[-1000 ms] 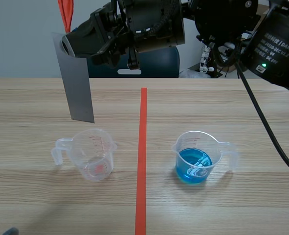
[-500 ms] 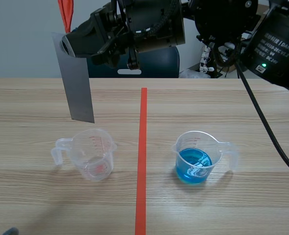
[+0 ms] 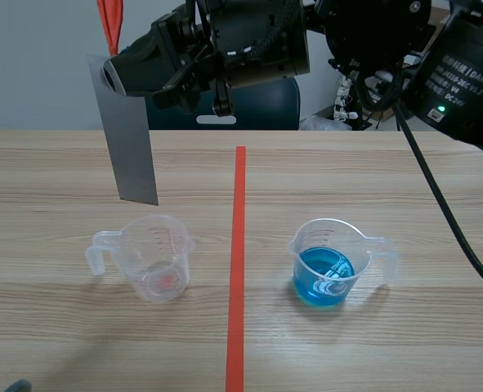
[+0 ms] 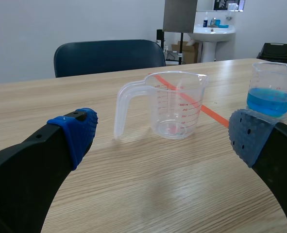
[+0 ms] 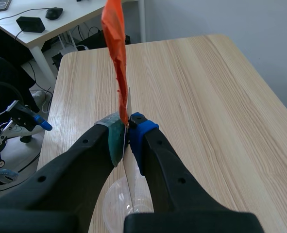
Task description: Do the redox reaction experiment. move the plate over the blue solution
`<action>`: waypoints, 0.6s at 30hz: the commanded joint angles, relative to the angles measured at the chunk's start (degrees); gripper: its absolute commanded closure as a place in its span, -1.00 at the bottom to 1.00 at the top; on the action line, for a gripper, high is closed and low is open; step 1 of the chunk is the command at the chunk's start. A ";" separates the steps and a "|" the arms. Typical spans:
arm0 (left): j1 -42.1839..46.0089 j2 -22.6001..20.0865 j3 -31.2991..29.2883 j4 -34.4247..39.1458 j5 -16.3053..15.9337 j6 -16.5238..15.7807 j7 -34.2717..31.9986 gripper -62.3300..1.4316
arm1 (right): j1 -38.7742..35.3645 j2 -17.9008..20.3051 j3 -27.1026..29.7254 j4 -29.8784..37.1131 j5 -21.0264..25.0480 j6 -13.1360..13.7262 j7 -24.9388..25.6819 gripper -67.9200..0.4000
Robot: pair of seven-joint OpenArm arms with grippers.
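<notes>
Scene view high, left wrist low — sharing the blue beaker (image 3: 327, 269).

The flat grey metal plate (image 3: 131, 139) is showing a smooth, matt face. The empty clear plastic measuring cup (image 3: 155, 261) and the clear plastic cup of blue solution (image 3: 329, 265) are gleaming glossily. The pale wood-grain desk (image 3: 61, 327) is looking matt.

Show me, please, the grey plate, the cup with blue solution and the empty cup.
grey plate (image 3: 128, 139): scene view, middle of its flat face.
cup with blue solution (image 3: 324, 278): scene view, the blue liquid behind its wall.
empty cup (image 4: 176, 109): left wrist view, its clear front wall.
</notes>
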 commanded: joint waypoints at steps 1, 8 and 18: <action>-0.20 0.09 -0.15 0.81 -0.39 0.39 -2.62 -0.83 | 1.11 0.15 0.44 0.46 0.72 0.04 0.72 0.97; -0.20 0.11 -0.15 0.81 -0.39 0.48 -2.62 -0.83 | 1.11 1.79 0.44 0.46 1.16 0.87 1.49 0.97; -0.15 0.09 -0.15 0.81 -0.39 0.52 -2.62 -0.83 | 1.11 7.65 0.44 1.25 2.67 3.54 4.98 0.97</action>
